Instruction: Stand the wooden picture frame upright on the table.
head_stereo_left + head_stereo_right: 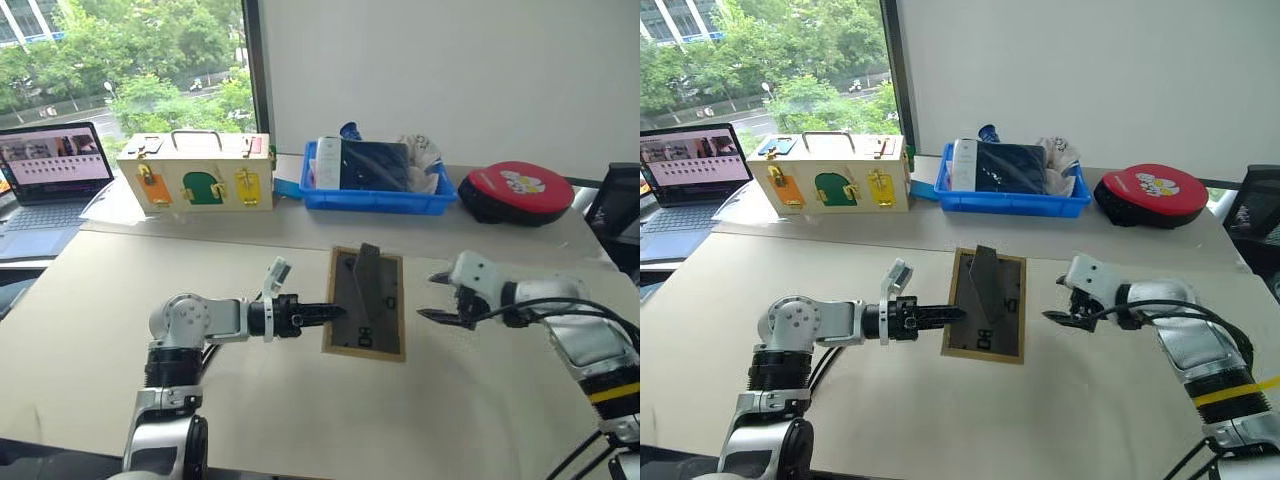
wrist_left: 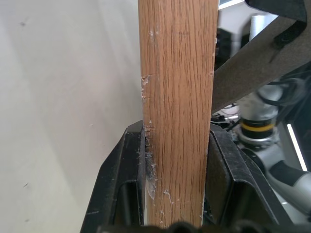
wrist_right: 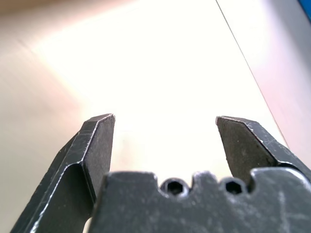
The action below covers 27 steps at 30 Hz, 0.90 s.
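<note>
— Wood between the black fingers: the left gripper (image 1: pixel 335 312) clamps the left edge of the wooden picture frame (image 1: pixel 365 302), dark back up, stand folded out, seemingly lifted off the table (image 1: pixel 120 330). Not standing yet.

— And the other?

— The right gripper (image 1: pixel 436 297) hangs spread and empty beside it. Beige top; blue bin (image 1: pixel 375 190), window behind.
</note>
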Each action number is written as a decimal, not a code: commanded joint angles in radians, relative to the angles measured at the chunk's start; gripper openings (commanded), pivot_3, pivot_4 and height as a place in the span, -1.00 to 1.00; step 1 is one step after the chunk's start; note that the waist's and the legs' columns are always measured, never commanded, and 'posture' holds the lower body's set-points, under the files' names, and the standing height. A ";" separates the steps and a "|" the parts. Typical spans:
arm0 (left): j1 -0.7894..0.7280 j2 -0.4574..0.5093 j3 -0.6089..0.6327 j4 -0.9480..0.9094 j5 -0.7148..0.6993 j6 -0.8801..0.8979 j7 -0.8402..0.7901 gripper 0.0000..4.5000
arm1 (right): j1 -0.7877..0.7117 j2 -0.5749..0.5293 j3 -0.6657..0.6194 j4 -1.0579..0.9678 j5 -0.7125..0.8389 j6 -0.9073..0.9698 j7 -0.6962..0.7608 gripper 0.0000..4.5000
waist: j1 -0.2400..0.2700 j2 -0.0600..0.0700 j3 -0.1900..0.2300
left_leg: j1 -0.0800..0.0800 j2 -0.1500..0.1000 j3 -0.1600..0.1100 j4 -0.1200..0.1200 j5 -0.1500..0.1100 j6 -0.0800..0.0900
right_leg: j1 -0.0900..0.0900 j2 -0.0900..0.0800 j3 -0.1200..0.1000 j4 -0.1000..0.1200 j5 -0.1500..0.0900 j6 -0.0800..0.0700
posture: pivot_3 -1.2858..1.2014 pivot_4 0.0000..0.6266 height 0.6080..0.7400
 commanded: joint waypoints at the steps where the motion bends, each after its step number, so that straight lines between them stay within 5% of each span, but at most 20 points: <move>1: -0.050 -0.017 0.055 0.025 -0.041 0.044 0.001 -0.49 | -0.008 -0.021 -0.087 0.030 -0.027 -0.228 -0.039 0.71 | -0.007 0.000 0.000 | 0.000 0.000 0.000 0.000 0.001 -0.001 | 0.000 0.000 0.000 0.000 0.000 0.000 | 0.03 -0.52 1.00; 11: -0.162 -0.031 0.113 0.176 -0.059 0.056 0.033 -0.49 | 0.030 0.040 -0.050 -0.076 -0.355 -0.662 -0.309 0.71 | -0.010 0.000 0.000 | 0.002 0.000 -0.001 -0.001 0.003 -0.003 | 0.000 0.000 0.000 0.003 0.000 0.000 | 0.03 -0.52 1.00; 18: -0.171 -0.045 0.078 0.158 -0.073 0.056 0.038 -0.49 | -0.023 0.147 -0.093 -0.178 -0.497 -0.650 -0.512 0.71 | -0.009 0.000 0.000 | 0.002 -0.001 -0.001 -0.001 0.005 -0.005 | 0.000 0.000 0.000 0.006 0.000 0.000 | 0.03 -0.52 1.00; 27: -0.162 -0.035 0.095 0.143 -0.088 0.056 0.051 -0.49 | -0.006 0.120 -0.135 -0.169 -0.564 -0.658 -0.631 0.71 | -0.007 0.000 0.000 | 0.002 -0.002 -0.002 -0.001 0.005 -0.004 | 0.000 -0.001 0.000 0.007 0.000 0.000 | 0.03 -0.52 1.00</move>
